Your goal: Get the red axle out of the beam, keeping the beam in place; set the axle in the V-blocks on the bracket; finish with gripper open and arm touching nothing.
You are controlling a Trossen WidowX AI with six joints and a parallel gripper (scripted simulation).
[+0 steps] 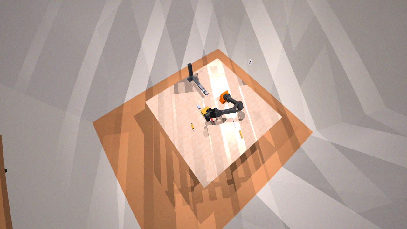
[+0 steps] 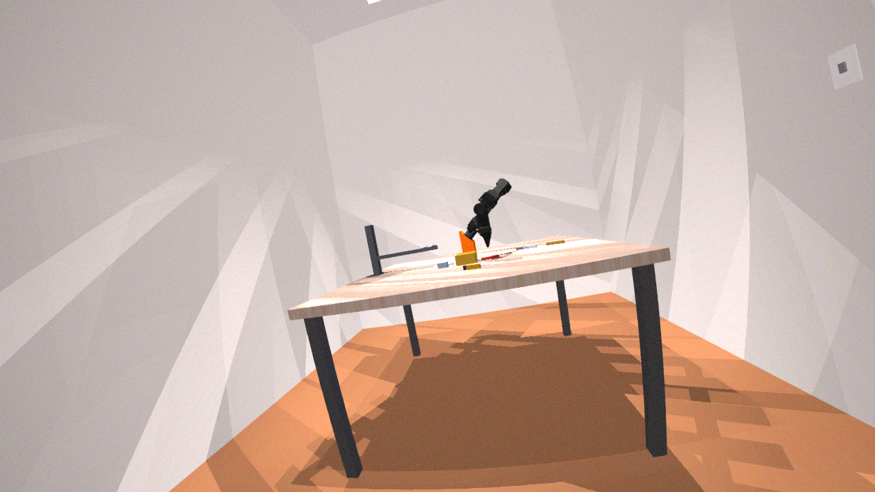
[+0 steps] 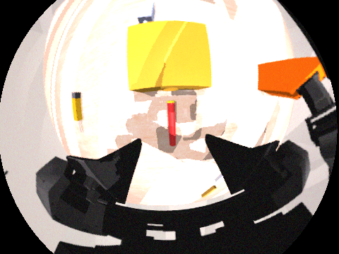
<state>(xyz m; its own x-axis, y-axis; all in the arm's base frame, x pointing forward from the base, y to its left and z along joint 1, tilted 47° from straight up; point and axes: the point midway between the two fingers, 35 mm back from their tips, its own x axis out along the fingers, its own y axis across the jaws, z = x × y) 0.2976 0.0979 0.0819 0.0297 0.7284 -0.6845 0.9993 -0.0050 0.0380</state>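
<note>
The red axle [image 1: 212, 120] [image 2: 490, 257] [image 3: 171, 120] lies low over the table, one yellow end towards the yellow block [image 1: 205, 109] [image 2: 466, 259] [image 3: 169, 53]. In the wrist view a gap shows between them, and the axle is out of the block's face. My gripper [image 2: 487, 244] [image 3: 174, 140] is wide open and empty, above the axle's far end, with the axle in line between the fingertips. A dark grey post [image 1: 189, 70] [image 2: 372, 251] carries a low horizontal arm with small light pieces at its end. Which part is the beam or the V-block bracket I cannot tell for sure.
An orange block [image 1: 223, 98] [image 2: 467, 242] [image 3: 279, 75] stands at the arm's base. A blue-grey piece [image 1: 198, 106] [image 2: 442, 264] lies beside the yellow block. A yellow and black tool [image 1: 192, 126] [image 3: 77, 109], a pale rod [image 1: 234, 122] and an ochre bar [image 1: 241, 134] [image 2: 554, 242] lie on the table.
</note>
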